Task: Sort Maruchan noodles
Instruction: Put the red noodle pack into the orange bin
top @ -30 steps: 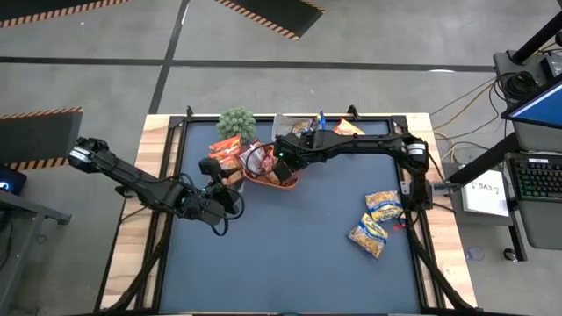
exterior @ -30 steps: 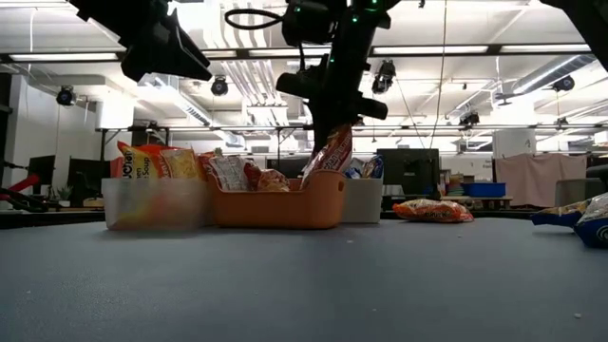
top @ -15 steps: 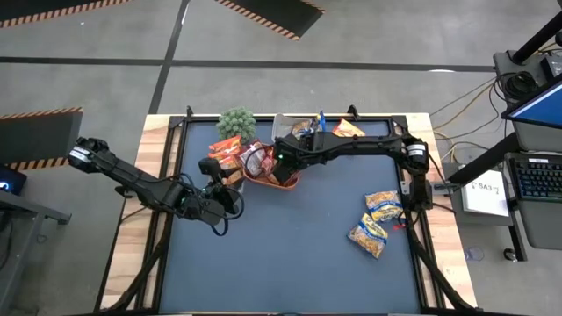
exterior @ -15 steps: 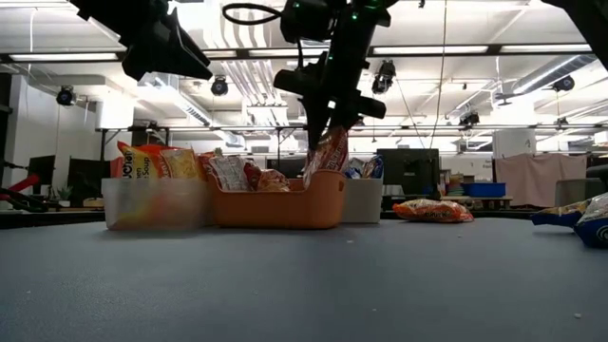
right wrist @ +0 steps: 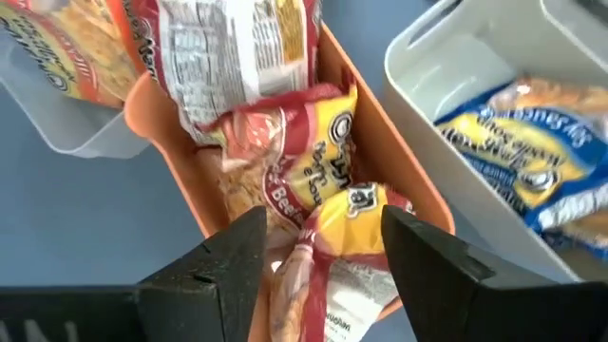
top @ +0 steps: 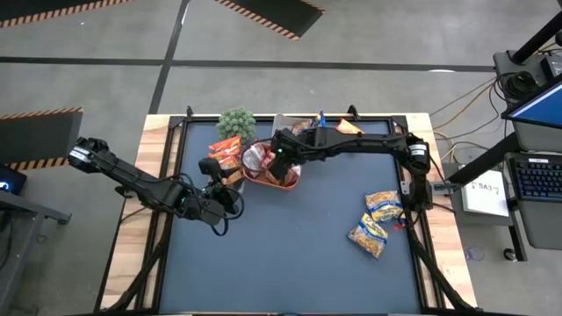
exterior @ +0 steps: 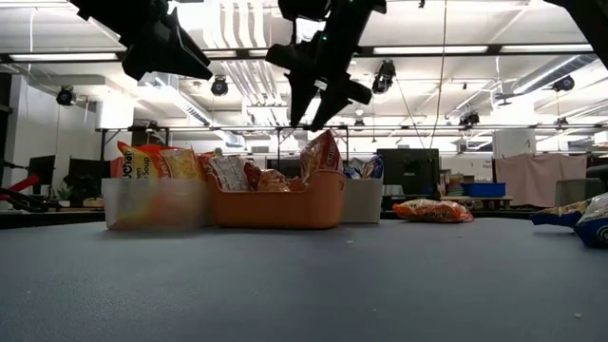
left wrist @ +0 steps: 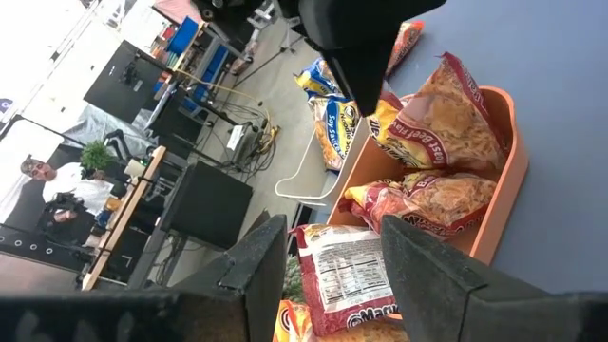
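right gripper [exterior: 312,116] hung open and empty above the orange tray [exterior: 285,204] at frame centre, red noodle packets [right wrist: 309,185] inside. left gripper [top: 230,204] waited part open, empty, left of centre.

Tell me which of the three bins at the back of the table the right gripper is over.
The orange tray, the middle one, holding red packets. The open right gripper hangs above it; the clear tubs flank it.

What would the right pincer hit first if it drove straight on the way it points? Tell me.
Probably the red noodle packet standing in the orange tray. The right pincer hangs open above it, fingers pointing down into the tray; exact depth is unclear.
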You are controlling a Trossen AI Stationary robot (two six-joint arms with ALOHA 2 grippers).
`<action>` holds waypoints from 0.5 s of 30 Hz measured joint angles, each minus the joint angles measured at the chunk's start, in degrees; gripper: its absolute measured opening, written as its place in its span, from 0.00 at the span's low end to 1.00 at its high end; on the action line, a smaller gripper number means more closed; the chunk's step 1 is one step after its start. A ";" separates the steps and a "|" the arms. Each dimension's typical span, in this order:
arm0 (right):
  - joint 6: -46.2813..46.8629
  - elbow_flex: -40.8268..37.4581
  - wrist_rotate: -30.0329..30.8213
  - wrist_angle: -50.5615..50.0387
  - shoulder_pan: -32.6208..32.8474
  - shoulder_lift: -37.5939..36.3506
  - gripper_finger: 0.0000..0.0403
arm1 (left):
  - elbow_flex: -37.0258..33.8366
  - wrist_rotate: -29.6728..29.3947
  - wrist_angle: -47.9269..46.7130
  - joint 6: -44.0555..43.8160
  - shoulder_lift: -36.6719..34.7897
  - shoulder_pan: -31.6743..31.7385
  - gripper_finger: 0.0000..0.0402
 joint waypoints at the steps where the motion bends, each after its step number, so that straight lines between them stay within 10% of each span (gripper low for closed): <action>1: -0.52 0.13 0.67 -0.01 0.00 0.00 0.47 | 0.00 0.00 0.00 0.00 0.00 0.00 0.39; 15: -5.33 -6.79 6.43 5.80 1.18 0.24 0.03 | 0.00 0.02 0.00 0.17 0.00 0.02 0.39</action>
